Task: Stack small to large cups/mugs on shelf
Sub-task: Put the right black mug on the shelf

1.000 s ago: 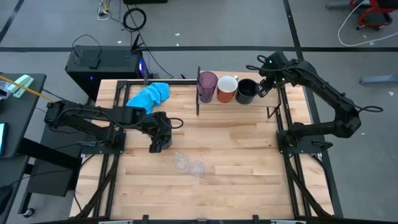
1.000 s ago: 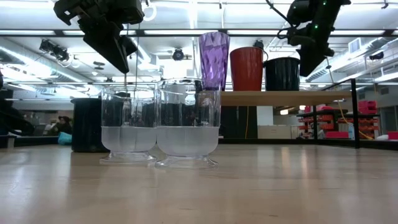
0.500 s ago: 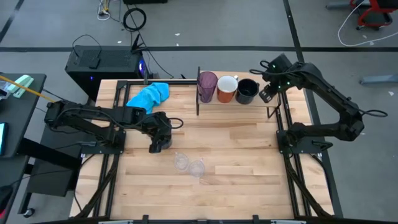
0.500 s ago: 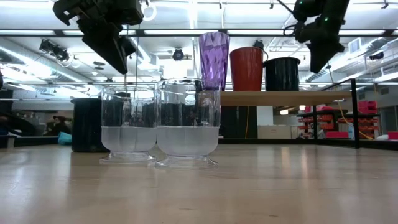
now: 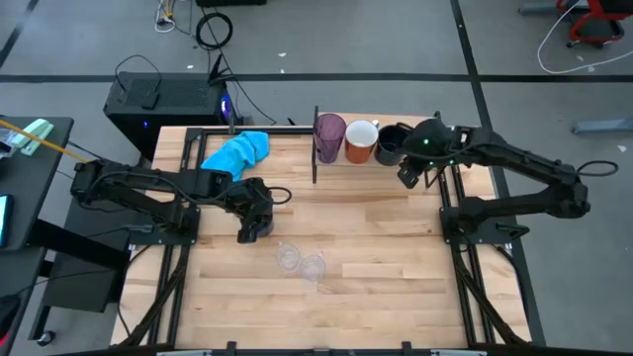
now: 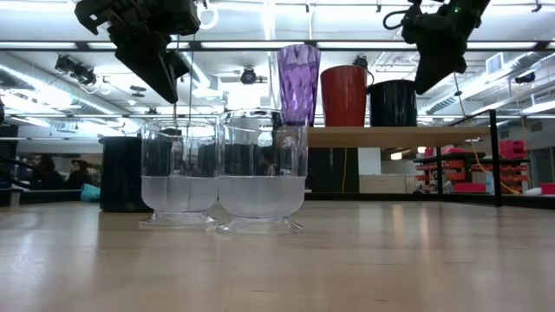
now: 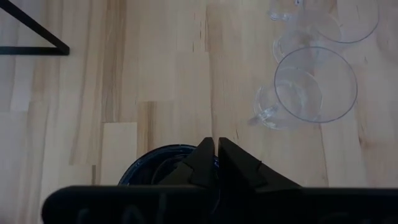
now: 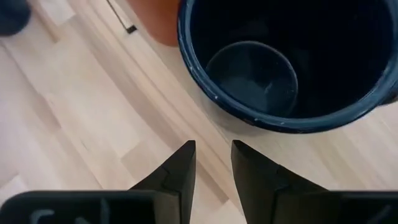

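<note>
High view, going from my left side across: my left claw (image 5: pixel 254 231) hangs over the table's left-middle, directly above a navy mug (image 7: pixel 163 167). In the left wrist view its fingers (image 7: pixel 205 160) are pressed together with no gap, and they sit over that mug's rim; whether they pinch the rim or merely hover above it, I cannot tell. Just beyond that claw, toward the table's front, stand the two clear glasses (image 5: pixel 300 263), touching or nearly so.

Farther right is the shelf (image 5: pixel 396 163), with the purple tumbler (image 5: pixel 328 137), the orange mug (image 5: pixel 361 140) and a second navy mug (image 5: pixel 391 144) in a row from its dark upright panel (image 5: pixel 316 148) outward.

My right claw (image 5: pixel 408 175) is just beside that second navy mug, at the shelf's front edge; its fingers (image 8: pixel 179 169) stand slightly parted and hold nothing.

I judge the next move turns on this: the loose navy mug and the glasses lie far nearer my left arm, while the row's open end lies on my right.
</note>
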